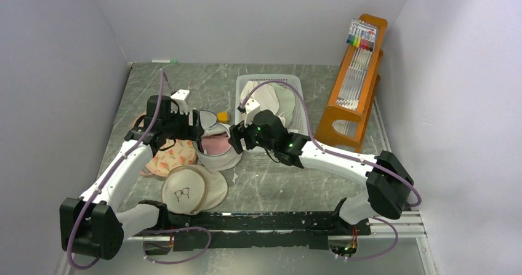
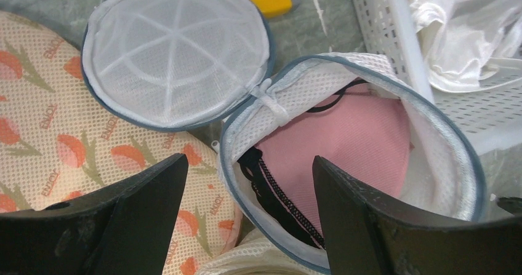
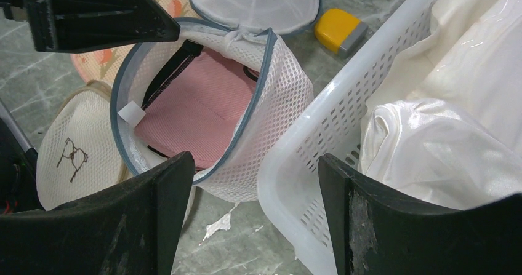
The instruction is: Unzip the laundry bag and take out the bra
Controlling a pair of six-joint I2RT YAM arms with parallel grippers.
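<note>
**Bag open, bra inside, both tools empty**

My left tool [image 2: 246,164] hangs with its fingers spread wide and nothing between them. Right under the gap sits the laundry bag [image 2: 440,146], unzipped. Its round lid [image 2: 175,53] is flipped flat beyond the tool and joined to the body only at a white tie [image 2: 269,99]. The bra [image 2: 354,143] lies inside the bag — pink satin, with black trim nearest the gap.

My right tool [image 3: 252,164] is just as wide open and just as empty. The bag's grey-blue rim curves ahead of its left finger.

Room is tight on one side. The bag's mesh wall sits just beside the white basket [image 3: 295,164], seemingly touching it, and the basket's rim falls between the right tool's fingers. White satin garments [image 3: 431,146] fill the basket. A strip of bare tabletop [image 3: 246,244] shows under the right tool's gap. A yellow block [image 3: 338,32] lies beyond, near the lid.

The flowered pad [image 2: 61,133] spreads to the left of my left tool. A beige pouch [image 3: 74,149] with a glasses drawing lies by the right tool's left finger, against the bag.

The pad carries small orange lettering — too small for me to read. A white tab [image 3: 130,113] on the bag's inner rim looks blank.
</note>
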